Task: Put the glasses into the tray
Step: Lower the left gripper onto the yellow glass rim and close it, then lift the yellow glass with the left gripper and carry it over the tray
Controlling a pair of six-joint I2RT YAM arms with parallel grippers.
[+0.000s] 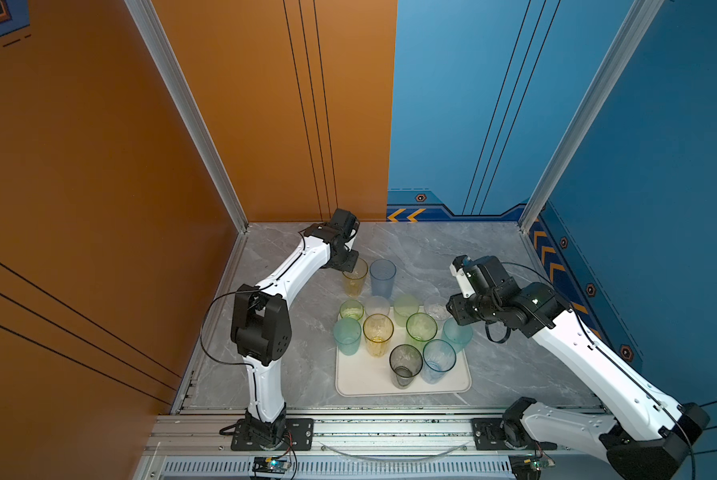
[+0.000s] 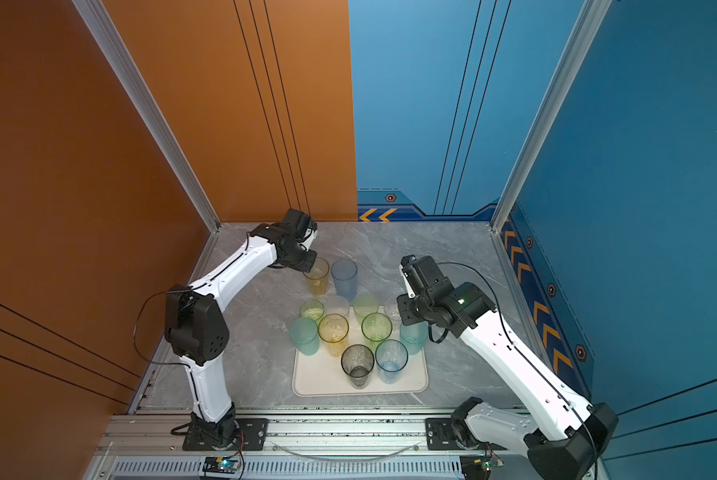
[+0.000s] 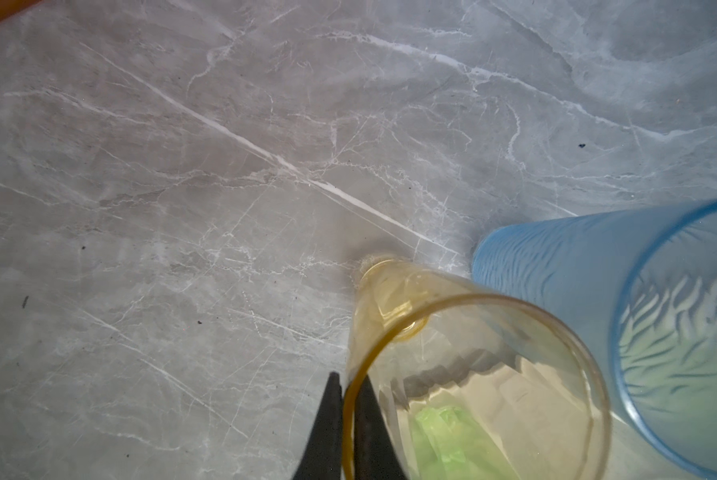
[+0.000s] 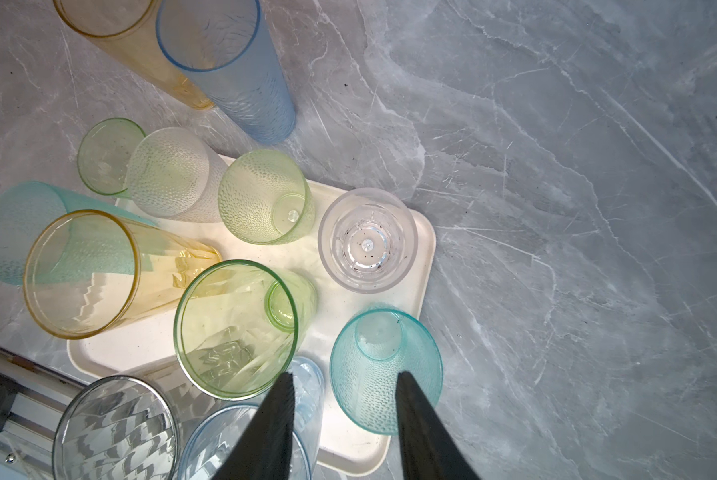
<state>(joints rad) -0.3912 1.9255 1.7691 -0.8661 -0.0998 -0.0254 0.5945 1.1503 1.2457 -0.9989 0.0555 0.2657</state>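
As my left gripper (image 3: 345,380) clamps shut on the yellow glass (image 3: 394,299) by its rim, I fear a lift swinging it into the blue glass (image 3: 577,266) just beyond the grip.

Your left arm (image 1: 294,266) rises from its base on the near side, bends at the elbow and stretches away toward the far side, with its wrist turned down. Your left gripper (image 3: 348,380) is closed tight, one finger inside and one outside the rim of the yellow glass (image 3: 390,299). Your right arm (image 1: 577,345) leans in from the near right corner, wrist angled down. Your right gripper (image 4: 345,376) has its fingers apart and grips nothing.
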